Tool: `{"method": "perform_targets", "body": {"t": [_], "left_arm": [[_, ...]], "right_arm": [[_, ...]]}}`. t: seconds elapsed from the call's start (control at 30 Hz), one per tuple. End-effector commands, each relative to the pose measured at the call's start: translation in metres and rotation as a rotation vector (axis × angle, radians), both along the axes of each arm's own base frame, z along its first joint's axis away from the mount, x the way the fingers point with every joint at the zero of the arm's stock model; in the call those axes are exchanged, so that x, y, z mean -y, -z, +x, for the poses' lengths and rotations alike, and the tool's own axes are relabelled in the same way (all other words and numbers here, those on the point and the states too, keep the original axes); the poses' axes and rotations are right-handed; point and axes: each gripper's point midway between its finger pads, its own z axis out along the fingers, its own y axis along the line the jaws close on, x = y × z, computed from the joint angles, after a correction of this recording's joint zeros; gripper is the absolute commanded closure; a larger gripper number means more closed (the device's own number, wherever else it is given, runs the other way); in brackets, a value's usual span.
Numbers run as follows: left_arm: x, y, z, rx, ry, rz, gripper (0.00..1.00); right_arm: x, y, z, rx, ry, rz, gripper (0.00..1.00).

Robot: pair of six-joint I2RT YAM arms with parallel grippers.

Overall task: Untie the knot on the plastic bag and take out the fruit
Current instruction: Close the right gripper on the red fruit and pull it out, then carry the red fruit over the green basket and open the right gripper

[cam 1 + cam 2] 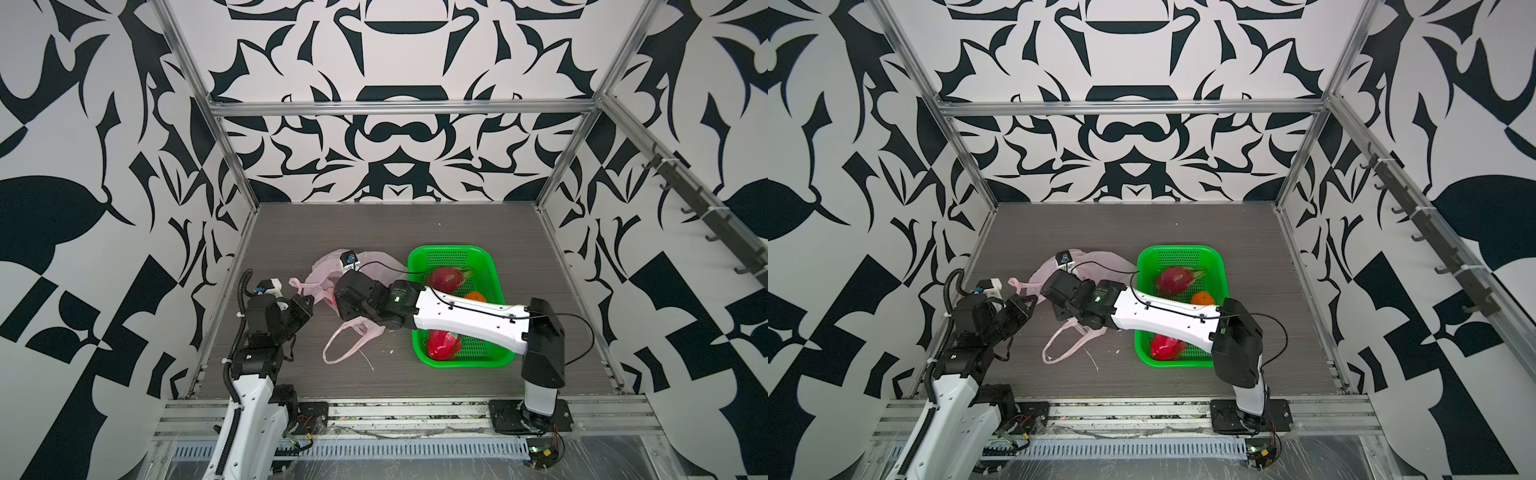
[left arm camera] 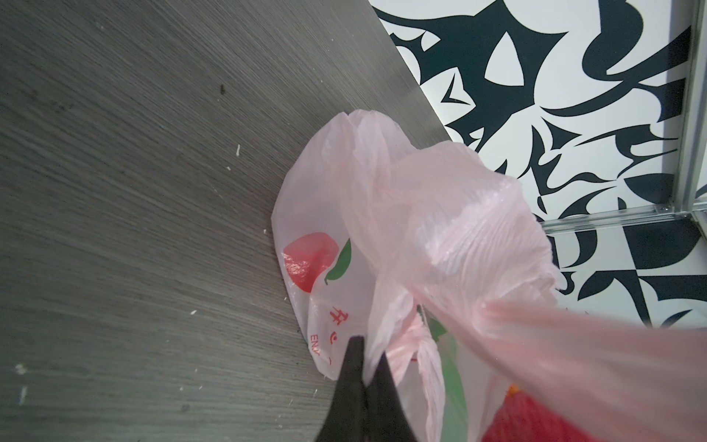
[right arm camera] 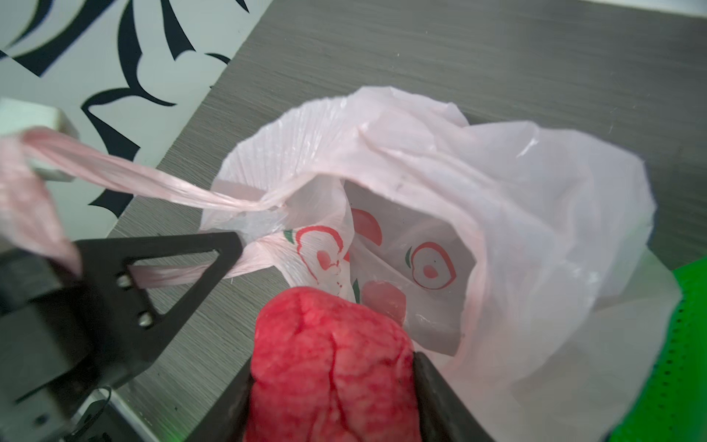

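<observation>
Plastic bag [image 3: 497, 183] lay slack and open-mouthed on the table [image 3: 459, 46], just ahead of the right gripper [image 3: 333, 379], whose jaws were clamped on the bumpy red fruit [image 3: 329, 329] at the bag's mouth. The left gripper [image 2: 369, 358] was clenched on a handle [image 3: 153, 183] of the bag, a strand of it stretched taut. Behind the right gripper, under its arm, a green basket [image 1: 453, 250] held a dragon fruit [image 1: 446, 277], a second dragon fruit [image 1: 440, 347] and an orange [image 1: 475, 296].
</observation>
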Motion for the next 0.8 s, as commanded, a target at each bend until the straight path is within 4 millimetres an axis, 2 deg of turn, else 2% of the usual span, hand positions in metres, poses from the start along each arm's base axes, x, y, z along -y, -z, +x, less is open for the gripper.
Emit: {"method": "perform_targets", "body": {"t": [0.0,0.17,0.43,0.57,0.77], "left_arm": [[-0.005,-0.022,0.01,0.069,-0.026,0.02,1.0],[-0.011,-0.023,0.017,0.087,-0.063,0.017,1.0],[-0.012,-0.027,0.029,0.097,-0.068,0.029,1.0],[-0.012,-0.027,0.034,0.098,-0.065,0.035,1.0],[-0.011,-0.026,0.044,0.091,-0.047,0.043,1.0]], "right_arm": [[0.0,-0.056,0.003,0.083,-0.013,0.085,0.51],[0.006,-0.075,0.004,0.123,-0.019,0.081,0.51],[0.037,-0.097,0.013,0.173,0.019,0.07,0.52],[0.064,-0.096,0.018,0.183,0.06,0.034,0.52],[0.115,-0.074,0.027,0.137,0.147,-0.016,0.52]]}}
